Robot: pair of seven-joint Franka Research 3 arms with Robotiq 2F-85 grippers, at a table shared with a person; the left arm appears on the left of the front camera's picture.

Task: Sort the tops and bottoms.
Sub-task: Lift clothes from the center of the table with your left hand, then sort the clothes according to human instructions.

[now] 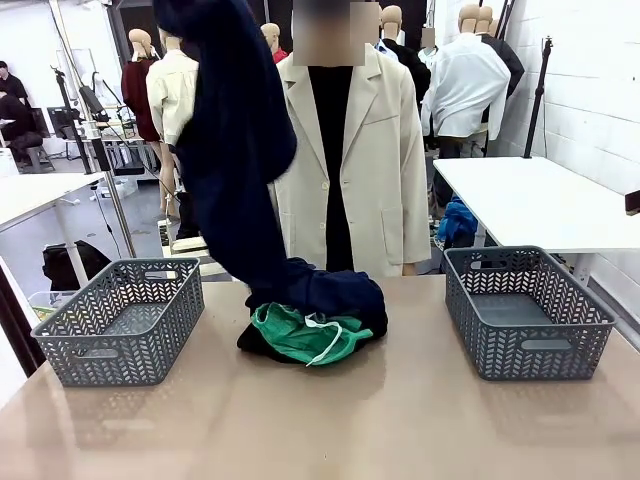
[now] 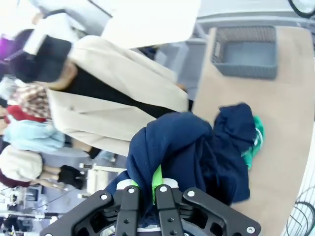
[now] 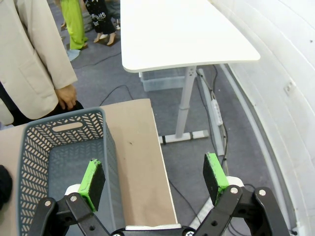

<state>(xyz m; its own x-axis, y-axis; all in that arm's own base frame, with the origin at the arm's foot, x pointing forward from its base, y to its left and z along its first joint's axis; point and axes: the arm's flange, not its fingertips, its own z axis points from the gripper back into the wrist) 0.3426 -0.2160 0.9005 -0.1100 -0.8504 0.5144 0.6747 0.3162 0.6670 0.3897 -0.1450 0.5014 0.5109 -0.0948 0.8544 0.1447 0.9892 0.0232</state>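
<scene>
The navy garment (image 1: pixel 235 130) runs off the top edge, and the black garment (image 1: pixel 251 346) hides mostly under the green garment (image 1: pixel 296 335).

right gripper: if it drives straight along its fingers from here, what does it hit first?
Probably bare tabletop just beside the grey basket, near the table's edge. The open right gripper has one finger over the basket's wall, the other past the edge over floor. Depth is hard to judge.

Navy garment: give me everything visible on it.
The navy garment is large, dark, soft cloth, no print visible. Its top is pinched in the shut left gripper and held high, hanging in a long fold before the person; its lower end reaches down to the pile on the table.
</scene>
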